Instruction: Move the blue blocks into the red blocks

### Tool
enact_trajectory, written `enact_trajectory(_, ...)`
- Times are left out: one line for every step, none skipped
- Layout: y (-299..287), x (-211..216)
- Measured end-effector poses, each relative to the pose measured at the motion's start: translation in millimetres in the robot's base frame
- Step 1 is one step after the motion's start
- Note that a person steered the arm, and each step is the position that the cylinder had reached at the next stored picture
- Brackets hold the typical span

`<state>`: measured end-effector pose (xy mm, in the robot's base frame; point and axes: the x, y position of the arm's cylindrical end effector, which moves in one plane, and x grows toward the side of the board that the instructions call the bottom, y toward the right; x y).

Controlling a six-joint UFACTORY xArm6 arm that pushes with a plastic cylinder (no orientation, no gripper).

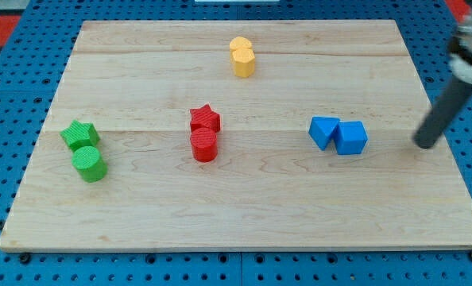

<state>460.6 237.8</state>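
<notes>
Tip of my dark rod (427,143) resting on the pale wooden board (236,222), at the view's right, with no pincer on it to spread or press.

Nearest my tip, just to its left, sits the blue cube-like block (351,137), apart from the tip, and touching that block's far side is the blue wedge-shaped block (323,131). Further left of my tip, well apart from the blue pair, stand the red blocks near the board's middle: the red star-shaped block (205,119) and, touching it on the view's-bottom side, the red cylinder (204,146). Up and left of my tip, toward the view's top, the two yellow blocks (242,56) sit pressed together. Farthest from my tip, at the view's left, are the green star-shaped block (79,134) and the green cylinder (89,164) touching just below it.
</notes>
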Motion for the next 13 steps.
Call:
enact_trajectory(-86.4, -17.0)
enact_trajectory(-122.0, -19.6)
enact_trajectory(-134.2, -27.6)
enact_trajectory(-173.6, -35.7)
enact_trajectory(-213.2, -35.7)
enact_trajectory(-163.2, -32.2)
enact_trajectory(-62.1, -22.4)
enact_trajectory(-46.9, 6.8)
enact_trajectory(-121.4, -0.7)
enact_trajectory(-118.0, 10.5)
enact_trajectory(-79.9, 38.7)
enact_trajectory(-131.5, 39.6)
enact_trajectory(-212.4, 16.3)
